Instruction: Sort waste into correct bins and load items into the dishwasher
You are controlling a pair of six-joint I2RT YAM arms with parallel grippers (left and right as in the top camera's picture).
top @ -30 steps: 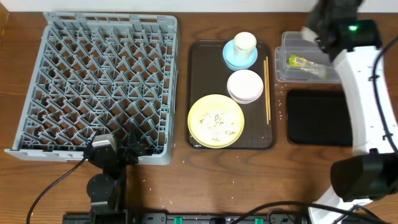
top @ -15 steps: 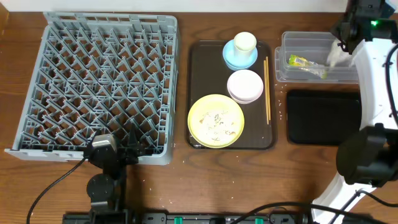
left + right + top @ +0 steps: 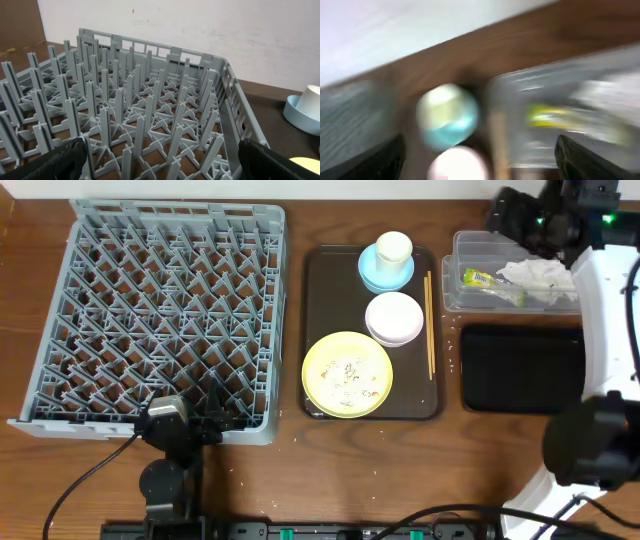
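White napkin in clear tub w/ wrapper, black tray adj.

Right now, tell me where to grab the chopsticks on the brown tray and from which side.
Come straight down on the chopsticks and pinch across the stretch beside the pale yellow plate. They lie flat along the brown tray's right edge, and the pinkish-white bowl crowds their middle, so that end likely leaves more room.

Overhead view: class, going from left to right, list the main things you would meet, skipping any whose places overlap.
grey dish rack → pale yellow plate → wooden chopsticks → black tray
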